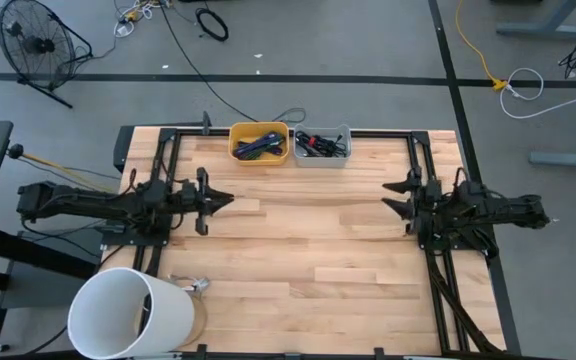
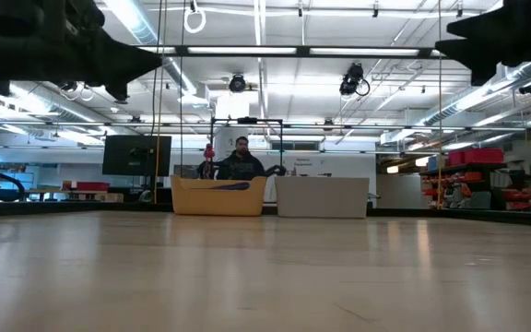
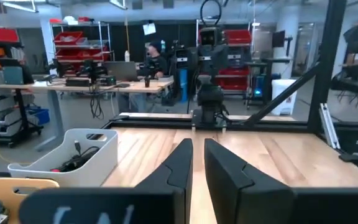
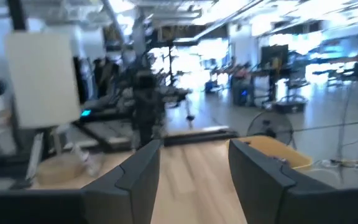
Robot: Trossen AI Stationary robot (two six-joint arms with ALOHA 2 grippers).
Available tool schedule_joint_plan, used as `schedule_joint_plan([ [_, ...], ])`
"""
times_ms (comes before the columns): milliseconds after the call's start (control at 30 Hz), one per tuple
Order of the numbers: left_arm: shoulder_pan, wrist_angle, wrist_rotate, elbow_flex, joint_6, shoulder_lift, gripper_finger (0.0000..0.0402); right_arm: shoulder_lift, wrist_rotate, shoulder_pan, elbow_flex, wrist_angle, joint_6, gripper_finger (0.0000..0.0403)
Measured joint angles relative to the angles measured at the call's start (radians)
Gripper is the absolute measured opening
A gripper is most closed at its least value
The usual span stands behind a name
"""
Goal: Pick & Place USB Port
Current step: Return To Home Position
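Settling into home: hold both arms level over desk (image 1: 318, 260). Leave left fingers (image 3: 179, 168) nearly closed on nothing, right fingers (image 4: 140, 177) spread, empty. Disturb no charger cables (image 1: 259, 147), lying inside yellow bin (image 1: 234, 146) and gray bin (image 1: 347, 150), well apart from both fingers, between them.

The bench's (image 1: 318, 260) middle is lying open; the yellow bin (image 1: 259, 143) and gray bin (image 1: 321, 147) are crowding its far edge, and a white tub (image 1: 128, 312) is blocking the near-left corner.
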Motion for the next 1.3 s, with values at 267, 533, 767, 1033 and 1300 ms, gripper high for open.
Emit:
schedule_joint_plan([
  [267,-0.022,0.132,0.021,-0.070,-0.001,-0.047,0.0044,-0.031,0.093,0.000,-0.171,0.212,0.002,0.0191],
  [533,-0.058,0.036,0.086,-0.075,-0.018,-0.055,0.0044,-0.026,-0.026,0.000,-0.182,0.125,0.024,0.0191],
  [767,-0.075,-0.057,0.102,-0.076,-0.021,-0.055,0.0044,-0.003,-0.094,0.000,-0.181,0.068,0.065,0.0191],
  [1033,-0.075,-0.221,0.096,-0.076,-0.021,-0.055,0.0044,0.071,-0.167,0.000,-0.181,0.055,0.053,0.0191],
  [1300,-0.073,-0.191,0.033,-0.076,0.039,-0.185,0.0035,0.098,-0.172,0.000,-0.181,0.056,0.049,0.0191],
])
